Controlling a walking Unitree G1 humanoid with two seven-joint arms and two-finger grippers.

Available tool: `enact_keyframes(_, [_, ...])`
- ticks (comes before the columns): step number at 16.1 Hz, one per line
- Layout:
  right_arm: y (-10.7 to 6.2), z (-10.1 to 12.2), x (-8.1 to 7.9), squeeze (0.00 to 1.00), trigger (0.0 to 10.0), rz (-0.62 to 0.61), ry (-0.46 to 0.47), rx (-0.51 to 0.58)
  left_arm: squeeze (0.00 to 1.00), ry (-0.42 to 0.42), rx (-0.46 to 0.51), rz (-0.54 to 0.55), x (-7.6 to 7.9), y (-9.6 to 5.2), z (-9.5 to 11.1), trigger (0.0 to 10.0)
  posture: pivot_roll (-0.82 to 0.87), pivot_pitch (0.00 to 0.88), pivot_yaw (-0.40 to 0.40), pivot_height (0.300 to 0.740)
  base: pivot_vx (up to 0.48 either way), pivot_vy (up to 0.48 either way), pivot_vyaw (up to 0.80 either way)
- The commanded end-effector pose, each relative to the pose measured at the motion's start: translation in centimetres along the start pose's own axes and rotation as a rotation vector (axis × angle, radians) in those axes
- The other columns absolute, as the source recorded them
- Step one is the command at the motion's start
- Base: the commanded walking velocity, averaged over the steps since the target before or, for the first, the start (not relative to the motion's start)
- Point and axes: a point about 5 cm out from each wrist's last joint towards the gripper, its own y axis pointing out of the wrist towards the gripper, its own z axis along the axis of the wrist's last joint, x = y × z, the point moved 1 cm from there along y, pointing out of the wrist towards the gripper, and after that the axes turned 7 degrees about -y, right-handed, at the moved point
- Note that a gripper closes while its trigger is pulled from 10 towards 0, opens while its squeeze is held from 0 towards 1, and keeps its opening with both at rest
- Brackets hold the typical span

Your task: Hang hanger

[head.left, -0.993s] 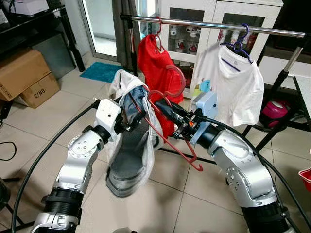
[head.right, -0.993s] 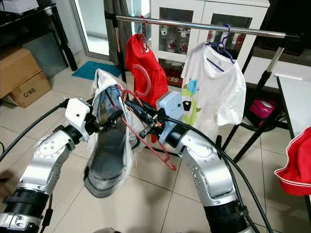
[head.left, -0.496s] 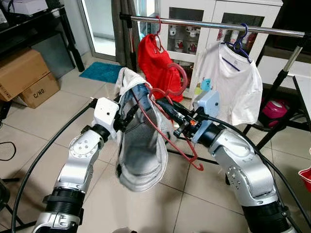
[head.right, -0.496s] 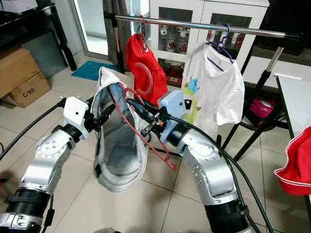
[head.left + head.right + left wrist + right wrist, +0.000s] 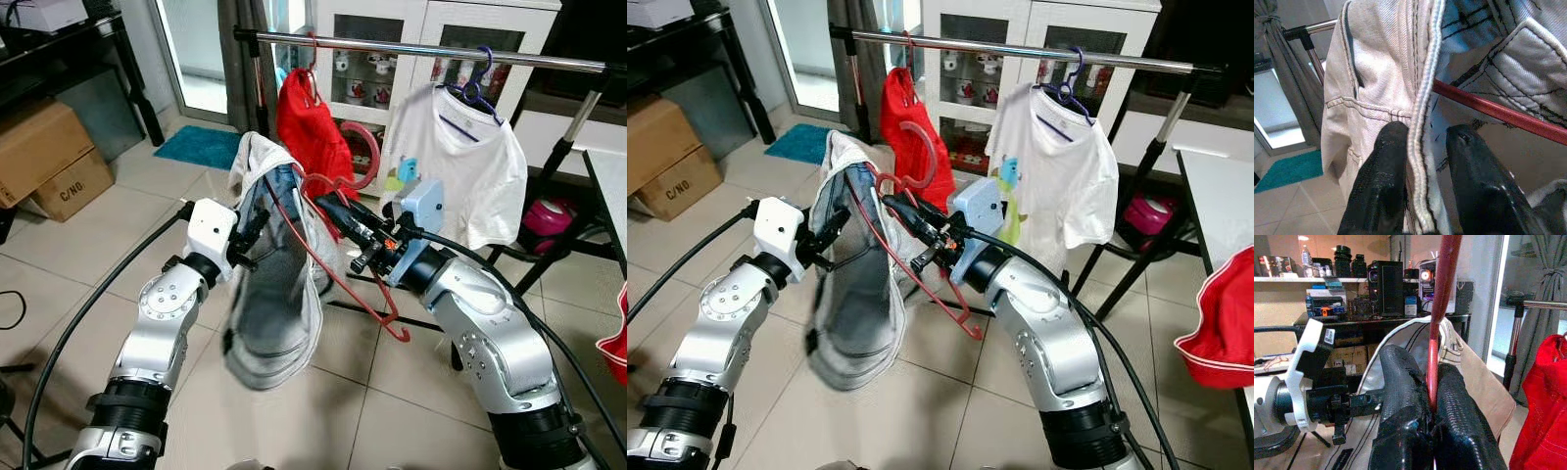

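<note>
Chrome rail (image 5: 411,47) of the clothes rack spans the top of your head view, carrying a red garment (image 5: 306,122) on a red hook and a white T-shirt (image 5: 460,162) on a blue hanger (image 5: 478,86), the two hanging well apart. Behind the rack you see a white glass-door cabinet (image 5: 392,39); a cardboard box (image 5: 49,157) sits on the tiled floor (image 5: 88,245) at your left and a teal mat (image 5: 201,145) lies near the doorway. In front of the rack and below the rail, a pale grey denim garment (image 5: 274,294) is draped over a red hanger (image 5: 338,264) held between your two arms, its lower end hanging free above the floor. The hanger's hook (image 5: 358,157) curls up just in front of the red garment, not on the rail. Your left end effector (image 5: 1422,147) is open around the denim's stitched edge, one finger on each side of the seam, with the hanger's red bar passing just beyond the fingertips (image 5: 1391,142). Your right end effector (image 5: 1432,391) is closed tight on the hanger's red stem, which rises straight up from between its black fingers (image 5: 1400,382)
</note>
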Motion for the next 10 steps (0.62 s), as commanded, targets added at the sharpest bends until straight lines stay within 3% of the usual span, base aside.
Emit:
enact_keyframes(1, [0.3, 2.9, 0.1, 0.0, 0.0, 0.011, -0.053, 0.115, 0.0, -0.008, 0.013, 0.006, -0.5, 0.3, 0.5, 0.0, -0.13, 0.0, 0.061, 0.74, 0.0, 0.0, 0.0])
enact_keyframes(10, [0.3, 2.6, 0.0, 0.0, 0.0, 0.006, -0.05, 0.106, 0.0, -0.023, 0.054, 0.004, -1.2, 0.2, 1.8, 0.0, -0.12, 0.0, 0.058, 0.74, 0.0, 0.0, 0.0])
